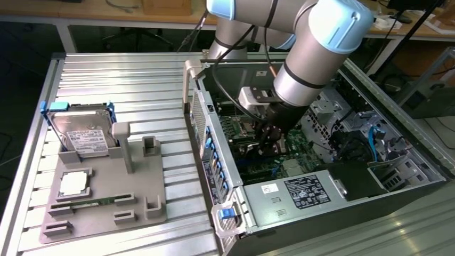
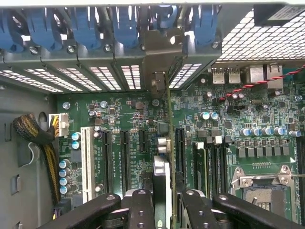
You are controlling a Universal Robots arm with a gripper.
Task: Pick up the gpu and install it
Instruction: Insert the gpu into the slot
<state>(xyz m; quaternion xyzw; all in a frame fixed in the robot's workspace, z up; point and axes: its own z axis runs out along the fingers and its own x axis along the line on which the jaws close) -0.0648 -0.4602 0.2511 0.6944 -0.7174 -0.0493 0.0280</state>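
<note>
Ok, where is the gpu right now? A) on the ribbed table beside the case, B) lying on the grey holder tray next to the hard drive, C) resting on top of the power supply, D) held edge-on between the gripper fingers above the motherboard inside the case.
D: in the wrist view the gpu stands edge-on between the gripper fingers, over the motherboard slots, its bracket up at the rear slot openings.

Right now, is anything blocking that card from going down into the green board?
Nothing visible. The hand holds the gpu edge-on just above the motherboard; the black slots beneath look clear.
</note>
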